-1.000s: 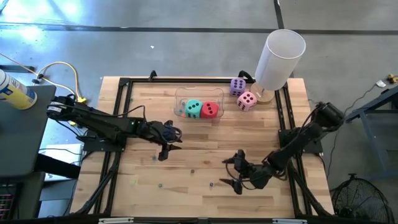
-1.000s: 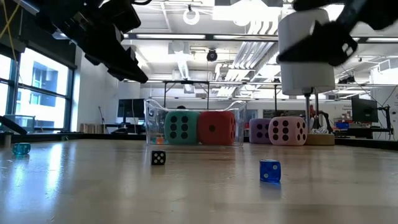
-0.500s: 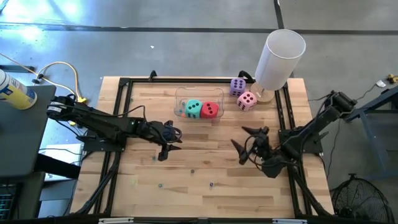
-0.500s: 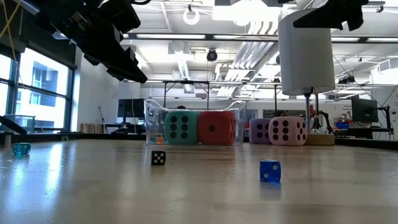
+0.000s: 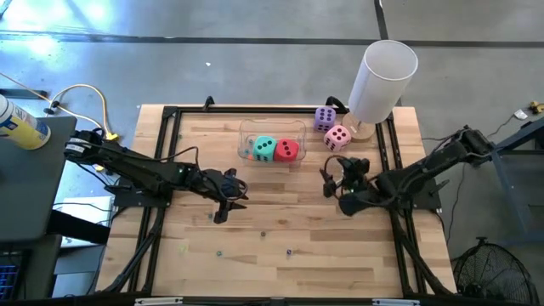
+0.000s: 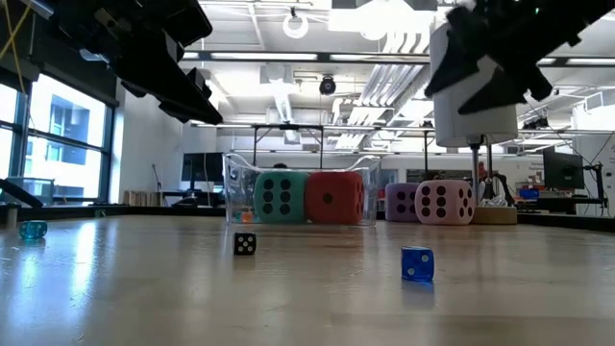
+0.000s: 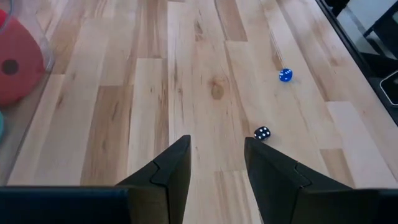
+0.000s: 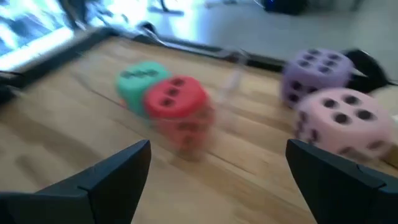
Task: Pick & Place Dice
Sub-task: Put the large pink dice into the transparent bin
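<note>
Judging by their rounded corners and matte skins, the dice look soft and light, likely foam: they should give under pressure, not slip much, and survive a drop. The best hold on each is across two opposite flat faces near mid-height, squeezing only enough to dent it slightly.

Counting the big dice gives four: a teal-green die (image 5: 265, 149) and a red die (image 5: 286, 150) side by side inside a clear plastic container (image 5: 247, 134), and a purple die (image 5: 325, 118) touching a pink die (image 5: 337, 138) on the bare tabletop (image 5: 272, 221), at about 2 o'clock from the container, beside the foot of one tall white cylinder (image 5: 382, 76). Five tiny dice also lie toward the near edge: one black (image 6: 245, 244), one blue (image 6: 416, 264), two teal, one pale green (image 6: 33, 230).

The right pincer (image 5: 340, 176) hovers at about 6 o'clock from the pink die, its fingers spread wide and empty, with the purple and pink dice ahead of it in its wrist view. The left pincer (image 5: 228, 197) hangs over the tabletop at about 7 o'clock from the container, its fingers (image 7: 168, 171) narrowly parted and holding nothing.
</note>
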`<state>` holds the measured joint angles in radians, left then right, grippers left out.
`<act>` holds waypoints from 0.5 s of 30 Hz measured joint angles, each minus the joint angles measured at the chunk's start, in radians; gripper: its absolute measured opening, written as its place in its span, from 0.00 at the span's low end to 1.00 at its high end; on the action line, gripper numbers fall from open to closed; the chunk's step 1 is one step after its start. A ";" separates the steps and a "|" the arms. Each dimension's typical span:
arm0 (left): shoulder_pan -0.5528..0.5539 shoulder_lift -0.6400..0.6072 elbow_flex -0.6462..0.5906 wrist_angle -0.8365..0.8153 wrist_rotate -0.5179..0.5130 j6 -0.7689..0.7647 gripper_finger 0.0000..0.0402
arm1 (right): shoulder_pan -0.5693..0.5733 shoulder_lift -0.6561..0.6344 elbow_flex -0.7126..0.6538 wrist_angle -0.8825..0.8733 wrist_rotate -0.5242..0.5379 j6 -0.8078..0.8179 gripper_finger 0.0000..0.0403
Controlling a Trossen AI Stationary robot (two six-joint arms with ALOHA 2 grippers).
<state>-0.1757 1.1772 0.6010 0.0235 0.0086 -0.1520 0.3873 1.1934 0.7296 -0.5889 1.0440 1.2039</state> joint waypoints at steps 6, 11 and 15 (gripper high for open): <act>0.003 0.000 0.000 0.008 -0.001 0.001 0.36 | -0.164 -0.001 0.000 -0.084 -0.075 0.004 0.90; 0.003 0.000 0.000 0.008 -0.003 0.000 0.36 | -0.333 -0.001 0.000 -0.088 -0.151 -0.061 0.90; 0.003 0.000 0.000 0.007 -0.003 -0.003 0.36 | -0.451 0.003 0.000 -0.086 -0.188 -0.142 0.90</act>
<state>-0.1730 1.1770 0.6010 0.0309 0.0051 -0.1551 -0.0638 1.1968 0.7296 -0.6751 0.8558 1.0615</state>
